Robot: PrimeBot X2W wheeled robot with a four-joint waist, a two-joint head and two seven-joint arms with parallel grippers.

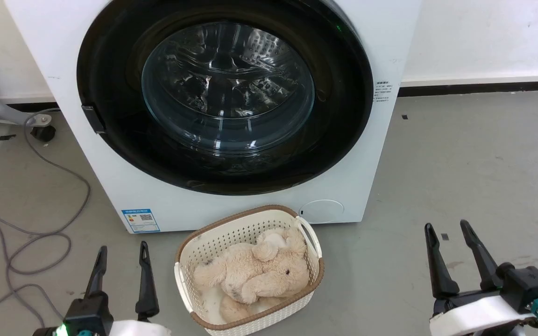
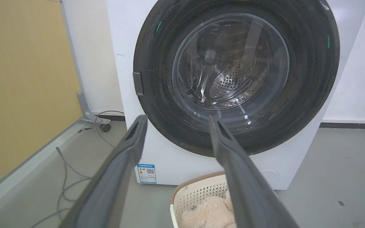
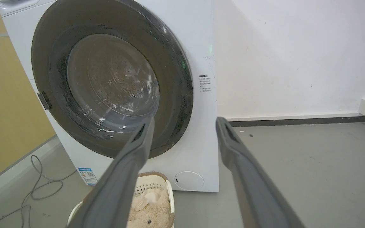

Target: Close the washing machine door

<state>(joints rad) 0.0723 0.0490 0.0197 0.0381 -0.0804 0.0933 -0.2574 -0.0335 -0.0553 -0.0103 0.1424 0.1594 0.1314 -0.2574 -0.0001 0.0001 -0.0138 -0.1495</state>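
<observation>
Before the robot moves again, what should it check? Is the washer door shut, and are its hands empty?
1. The washing machine door lies flat against the washing machine, with no gap showing in any view: ok.
2. Door latch fully clicked in: cannot tell.
3. The left hand is open, holds nothing and is well back from the door: ok.
4. The right hand is open, holds nothing and is well back from the door: ok.
5. The basket with the plush toy stands in front of the washing machine, between the hands, and neither hand touches it: ok.
</observation>
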